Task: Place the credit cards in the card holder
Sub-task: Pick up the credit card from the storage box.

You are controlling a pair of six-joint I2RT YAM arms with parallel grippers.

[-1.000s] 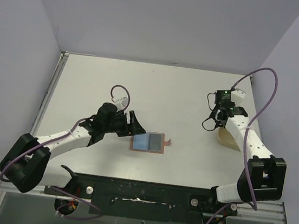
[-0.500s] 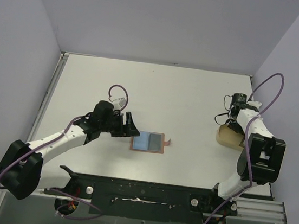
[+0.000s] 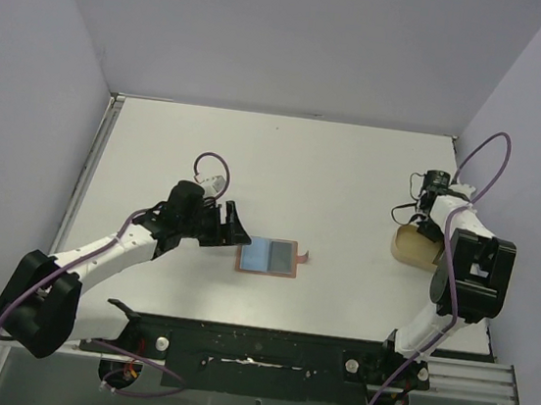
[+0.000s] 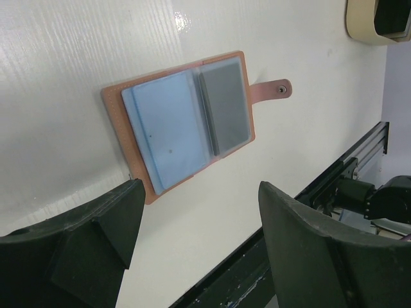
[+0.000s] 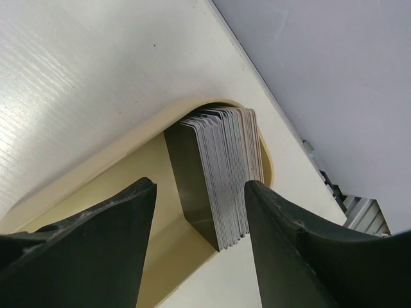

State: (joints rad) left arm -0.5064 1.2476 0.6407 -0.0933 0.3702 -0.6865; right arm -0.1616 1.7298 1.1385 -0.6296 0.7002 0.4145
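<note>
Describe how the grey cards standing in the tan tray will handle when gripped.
The thin grey cards stand on edge, packed tight, so neighbours probably drag along. Smooth faces look slippery. Propped in the tan oval tray, they may topple.

Right arm did most of the moving. A second ago its gripper hung over bare table just beyond the tray. Now the right gripper (image 5: 200,192) is over the tray (image 3: 405,249), a finger on each side of the card stack (image 5: 221,173). Its elbow moved toward the back of the table. The left gripper (image 3: 232,227) backed off a bit from the wallet (image 3: 271,257).
</note>
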